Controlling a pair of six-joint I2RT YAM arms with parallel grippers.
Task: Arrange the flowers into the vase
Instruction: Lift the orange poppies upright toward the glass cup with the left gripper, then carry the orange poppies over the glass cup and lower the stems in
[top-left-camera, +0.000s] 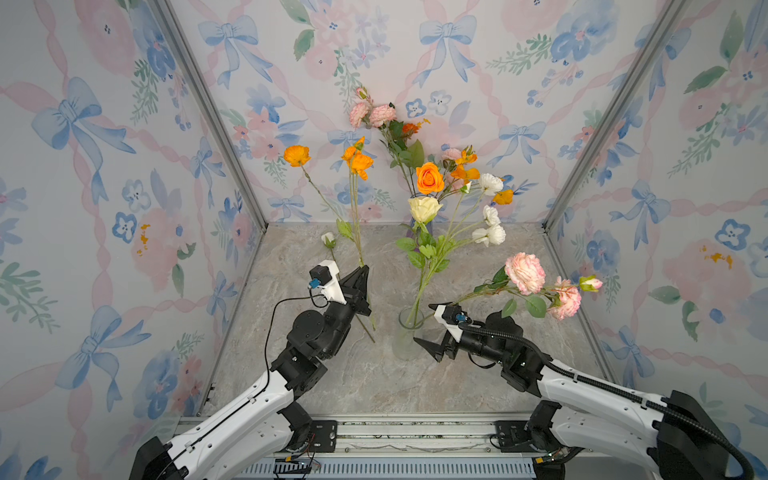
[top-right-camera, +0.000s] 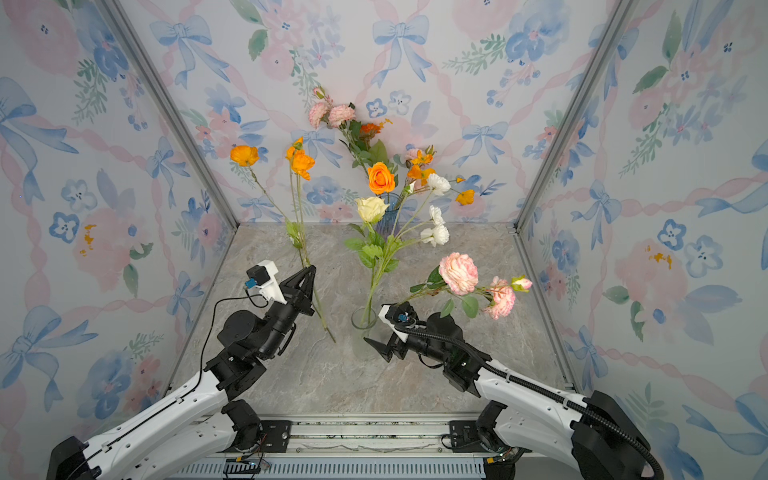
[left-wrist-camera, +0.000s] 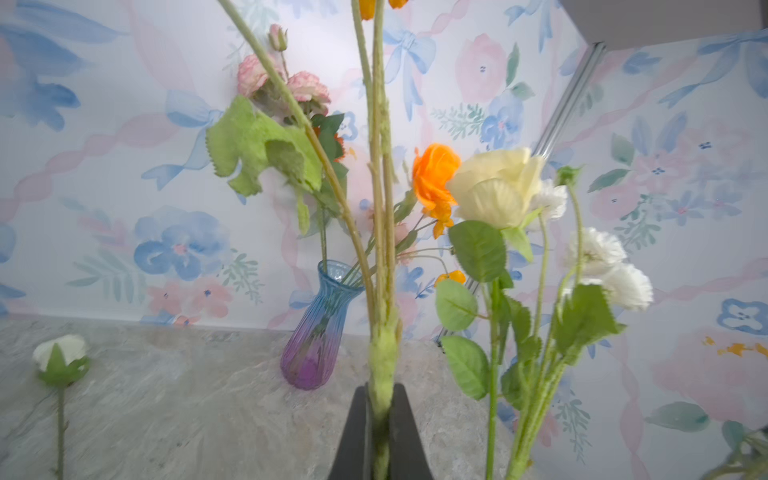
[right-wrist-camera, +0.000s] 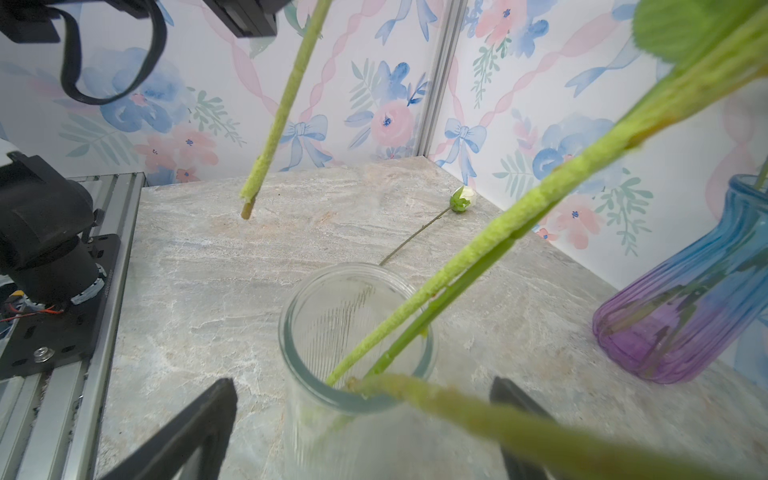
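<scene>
My left gripper is shut on the fuzzy green stems of the orange flowers and holds them upright left of the vase. Their lower stem end hangs high over the table. The clear glass vase holds a cream rose and white flowers. My right gripper is open, one finger on each side of this vase. A pink flower branch leans out to the right over that gripper, its stem end on the vase rim.
A blue-and-purple vase at the back wall holds pink, orange and other flowers. A single white bud lies on the marble table at the back left. Wallpapered walls close in three sides.
</scene>
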